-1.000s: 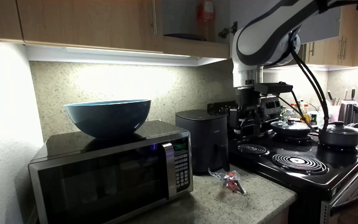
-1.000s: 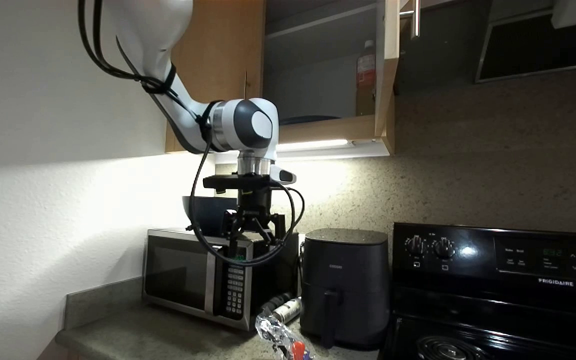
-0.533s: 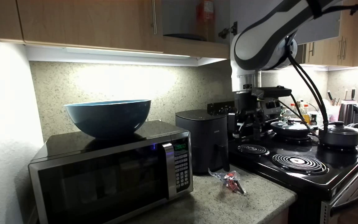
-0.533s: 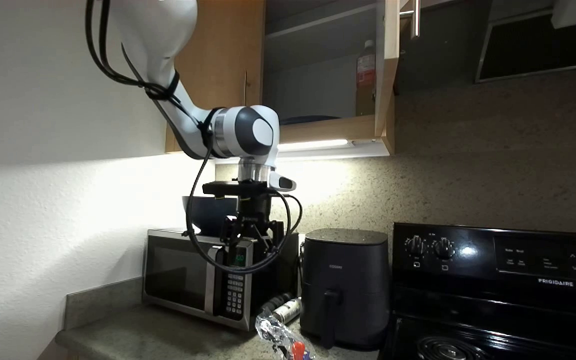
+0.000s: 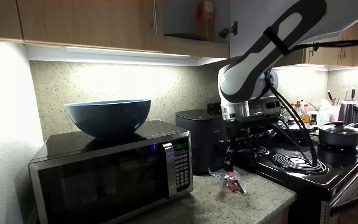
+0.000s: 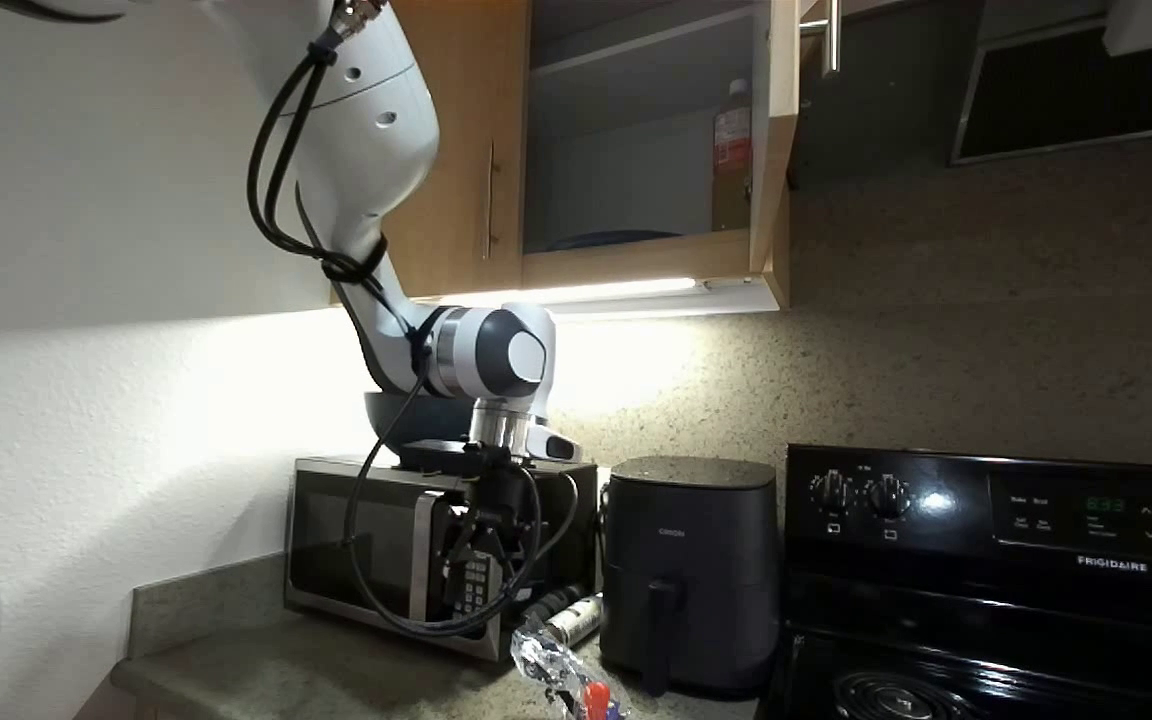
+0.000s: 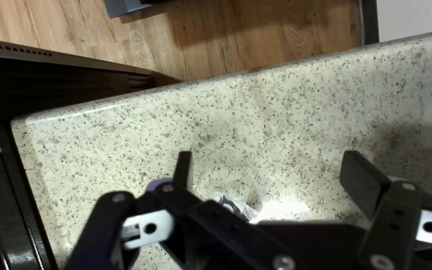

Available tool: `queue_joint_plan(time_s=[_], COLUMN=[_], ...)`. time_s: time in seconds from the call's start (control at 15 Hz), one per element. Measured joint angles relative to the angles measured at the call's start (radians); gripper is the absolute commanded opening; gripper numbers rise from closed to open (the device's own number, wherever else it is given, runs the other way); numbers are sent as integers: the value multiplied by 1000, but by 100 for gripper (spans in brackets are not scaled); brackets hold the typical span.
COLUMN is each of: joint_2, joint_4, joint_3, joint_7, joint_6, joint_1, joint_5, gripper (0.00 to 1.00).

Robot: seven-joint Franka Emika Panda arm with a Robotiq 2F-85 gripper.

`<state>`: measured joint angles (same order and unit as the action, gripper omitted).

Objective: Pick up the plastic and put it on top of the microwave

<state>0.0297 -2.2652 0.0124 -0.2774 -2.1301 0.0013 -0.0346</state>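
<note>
Fingers (image 7: 364, 183) wide, empty; I have them lower, nearer the wrapper (image 5: 230, 182) than a second ago; grasp likely next.

Wooden wall cabinets (image 5: 89, 25), lit speckled backsplash (image 5: 163, 90), pale wall (image 6: 146, 430); black stove (image 6: 996, 610), wood-grain floor (image 7: 208, 41)

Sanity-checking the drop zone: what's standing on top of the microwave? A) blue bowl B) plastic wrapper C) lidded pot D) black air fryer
A: in an exterior view the blue bowl rests on top of the microwave, while the plastic wrapper lies on the counter.
</note>
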Motion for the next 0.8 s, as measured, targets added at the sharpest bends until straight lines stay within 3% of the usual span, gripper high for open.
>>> queue_joint_plan(time_s=[0.53,0.8], joint_2=[18,91], joint_4=[1,18], joint_3=[1,9], joint_7=[0,-41], joint_6=[-2,-68], joint_1=[6,43], joint_5=[6,86], gripper=[100,100])
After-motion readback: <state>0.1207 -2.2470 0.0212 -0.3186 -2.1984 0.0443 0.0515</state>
